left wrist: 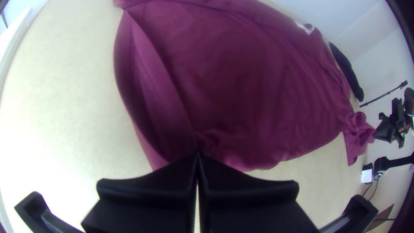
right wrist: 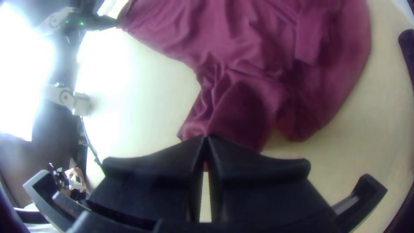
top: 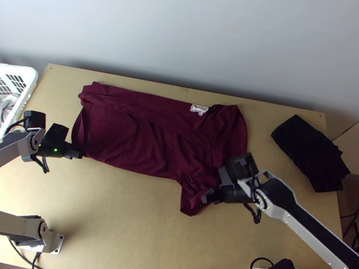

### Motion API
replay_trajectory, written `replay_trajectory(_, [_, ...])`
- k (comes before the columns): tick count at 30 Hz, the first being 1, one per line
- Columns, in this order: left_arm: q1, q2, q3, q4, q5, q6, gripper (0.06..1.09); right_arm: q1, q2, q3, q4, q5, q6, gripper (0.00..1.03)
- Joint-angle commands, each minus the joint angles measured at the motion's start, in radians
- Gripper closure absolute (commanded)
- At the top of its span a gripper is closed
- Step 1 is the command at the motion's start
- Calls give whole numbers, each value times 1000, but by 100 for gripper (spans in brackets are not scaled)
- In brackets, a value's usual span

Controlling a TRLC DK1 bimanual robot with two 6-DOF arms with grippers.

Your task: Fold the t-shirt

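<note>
Because both grippers have cloth pinched at the near side, I think uneven tension is the main danger. The maroon fabric t-shirt [top: 135, 132] lies sideways across the pale wooden worktop [top: 124, 225], mostly flat, with a thick, rumpled band along its far edge and a white patch [top: 199, 109] near one end.

My left gripper [left wrist: 197, 153] has its black fingers closed on the near corner at the hem end. My right gripper [right wrist: 206, 137] is clamped on what looks like a sleeve [top: 189, 198], which is bunched and juts out past the body's near edge.

If I lift both together, that sleeve may rise as a gathered knot while the body sags behind it, leaving a diagonal crease. I can't tell how many layers either grip has; should one have caught only the top layer, the lower one would stay behind and the halves would separate. The hem corner looks shallowly held, so a hard pull could slip it free.

Travelling too far sideways brings its own trouble: the white plastic basket [top: 30, 89] stands just beside my left arm, and the folded black cloth [top: 310, 152] could get snagged on the other side.
</note>
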Motion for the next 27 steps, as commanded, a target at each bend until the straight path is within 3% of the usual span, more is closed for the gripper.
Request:
replay_trajectory(1, [-6, 11, -5, 7, -2, -6, 105, 9, -4, 126, -101, -36, -6, 100])
replay_trajectory(4, [-12, 14, -5, 8, -2, -7, 105, 45, -1, 89, -67, -38, -6, 99])
replay_trajectory(8, [-15, 17, -5, 13, -2, -12, 105, 42, 1, 97, -43, -36, 22, 60])
replay_trajectory(10, [-16, 19, -6, 17, -2, -15, 105, 26, 1, 100, -12, -21, 34, 62])
replay_trajectory(13, [-26, 17, -6, 17, -2, -21, 105, 6, 12, 98, 72, 18, 40, 100])
replay_trajectory(16, [-32, 7, 3, 14, -2, -36, 105, -7, 30, 117, 95, 18, 40, 100])
replay_trajectory(17, [-32, 3, 4, 10, -2, -38, 105, -10, 30, 115, 94, 18, 40, 91])
replay_trajectory(19, [-32, -1, 4, 7, -4, -38, 105, -17, 12, 89, 92, 18, 40, 61])
replay_trajectory(22, [-30, 2, 0, 7, -4, -36, 105, -31, -39, 17, 81, 10, 38, 39])
replay_trajectory(23, [-30, 3, -3, 7, -4, -36, 105, -31, -60, -12, 80, 7, 40, 34])
replay_trajectory(27, [-30, 10, -11, 14, -4, -35, 105, -10, -126, -121, 35, -13, 38, 34])
